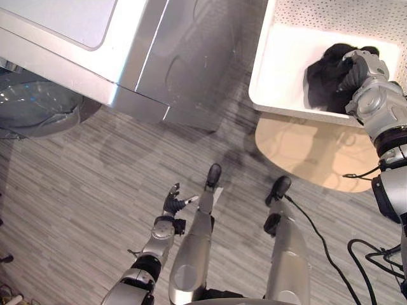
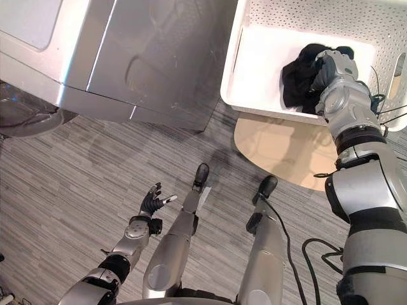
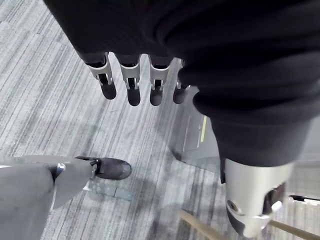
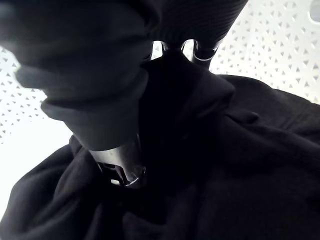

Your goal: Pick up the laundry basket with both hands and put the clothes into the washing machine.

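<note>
**Right hand buried in the laundry**

I have my right hand (image 2: 331, 68) in the black clothes (image 2: 296, 81). Its fingers are hidden in the cloth, so I cannot tell their grip. The clothes are lying by the near edge of the white basket (image 2: 254, 105), which is sitting on a tan table (image 2: 280, 152). My left hand (image 2: 152, 202) is hanging with its fingers apart over the floor (image 2: 63, 178), below the washing machine (image 2: 146, 57).
</note>
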`<state>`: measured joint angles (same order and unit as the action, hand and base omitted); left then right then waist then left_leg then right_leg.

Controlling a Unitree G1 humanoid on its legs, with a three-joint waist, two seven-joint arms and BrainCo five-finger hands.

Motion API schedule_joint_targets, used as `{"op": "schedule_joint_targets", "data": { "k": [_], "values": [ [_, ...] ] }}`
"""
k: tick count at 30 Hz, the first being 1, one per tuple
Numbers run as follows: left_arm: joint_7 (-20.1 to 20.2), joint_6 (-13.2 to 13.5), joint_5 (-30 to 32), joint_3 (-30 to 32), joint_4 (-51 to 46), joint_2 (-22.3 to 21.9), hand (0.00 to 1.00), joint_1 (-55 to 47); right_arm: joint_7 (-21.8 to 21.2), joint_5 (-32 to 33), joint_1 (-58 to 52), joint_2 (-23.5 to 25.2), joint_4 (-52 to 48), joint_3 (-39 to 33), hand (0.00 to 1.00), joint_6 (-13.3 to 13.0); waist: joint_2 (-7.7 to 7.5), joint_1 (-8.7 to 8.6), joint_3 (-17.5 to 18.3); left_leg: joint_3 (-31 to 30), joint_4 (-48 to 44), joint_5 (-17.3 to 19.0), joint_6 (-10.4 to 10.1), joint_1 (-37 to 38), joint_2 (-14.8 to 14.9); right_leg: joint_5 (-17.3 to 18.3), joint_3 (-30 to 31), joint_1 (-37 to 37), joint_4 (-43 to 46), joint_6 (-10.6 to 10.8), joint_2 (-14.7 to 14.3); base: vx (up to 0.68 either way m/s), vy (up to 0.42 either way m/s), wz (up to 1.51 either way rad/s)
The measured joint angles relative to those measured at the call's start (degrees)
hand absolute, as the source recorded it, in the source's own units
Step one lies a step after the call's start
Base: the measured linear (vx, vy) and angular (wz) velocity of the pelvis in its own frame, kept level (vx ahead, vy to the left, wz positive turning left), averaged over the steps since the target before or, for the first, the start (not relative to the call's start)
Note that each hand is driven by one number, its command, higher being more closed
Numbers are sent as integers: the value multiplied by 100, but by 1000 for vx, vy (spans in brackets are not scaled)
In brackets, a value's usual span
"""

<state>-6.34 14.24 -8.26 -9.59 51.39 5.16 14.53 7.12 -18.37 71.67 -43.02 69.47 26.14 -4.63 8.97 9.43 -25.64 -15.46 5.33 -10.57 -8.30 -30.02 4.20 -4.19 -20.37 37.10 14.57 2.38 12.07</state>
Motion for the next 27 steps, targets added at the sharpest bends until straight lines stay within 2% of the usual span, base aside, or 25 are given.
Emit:
{"op": "schedule_joint_targets", "data": {
  "k": [2,5,10,13,15,18,19,22,25,27],
  "values": [
    [-92,-70,190,-5,-8,-21,0,26,11,231,-180,48,-121,-268,100,-38,-17,-13,-11,3,1,-14,17,23,33,-6,-9,-45,-20,-2,-6,-3,-91,2],
    [-165,-114,429,-2,-79,-44,0,44,37,934,-406,345,-202,-645,100,-62,-65,-108,-45,18,2,-13,16,251,45,-11,-21,-305,-85,1,-25,16,-82,2],
    [-253,-156,466,18,-253,-39,0,17,51,2980,-647,740,-887,-1607,100,-222,-73,-225,-49,29,5,-9,14,515,90,-53,-39,-645,-224,0,-96,-28,-80,1],
    [-249,-171,622,25,-257,-39,0,3,67,3939,-823,922,-1316,-2018,100,-407,-73,-248,-49,40,7,-6,17,691,100,-88,-38,-851,-318,10,-122,-51,-59,0],
    [-249,-192,671,41,-252,-39,0,-5,69,4258,-936,1015,-1560,-2218,100,-437,-76,-260,-47,38,8,-1,23,750,103,-127,-43,-982,-464,57,-167,-62,-40,1],
    [-248,-222,680,66,-253,-39,0,-93,117,4808,-1215,1340,-2052,-2563,100,-616,-102,-338,-29,38,9,35,75,823,133,-233,-38,-1209,-761,133,-221,-52,-23,5],
    [-249,-258,685,96,-249,-39,0,-199,163,5083,-1374,1588,-2307,-2711,100,-653,-154,-397,2,45,9,35,76,869,120,-308,-34,-1314,-890,137,-255,-32,-31,1],
    [-252,-281,694,128,-230,-44,0,-382,167,5625,-1965,2122,-3021,-3026,100,-816,-320,-404,99,86,8,56,102,1054,114,-409,-12,-1595,-1164,167,-302,13,-30,-3],
    [-253,-301,801,146,-259,-67,0,-616,156,6036,-2825,2707,-4158,-3123,100,-1062,-455,-423,360,129,8,125,127,1213,105,-455,-4,-1792,-1278,138,-311,58,-21,0],
    [-256,-317,788,263,-395,-134,0,-887,138,6060,-3429,3077,-4885,-3104,100,-1172,-515,-465,529,172,8,206,152,1440,89,-417,20,-2006,-1286,187,-295,98,-5,-3]
  ]
}}
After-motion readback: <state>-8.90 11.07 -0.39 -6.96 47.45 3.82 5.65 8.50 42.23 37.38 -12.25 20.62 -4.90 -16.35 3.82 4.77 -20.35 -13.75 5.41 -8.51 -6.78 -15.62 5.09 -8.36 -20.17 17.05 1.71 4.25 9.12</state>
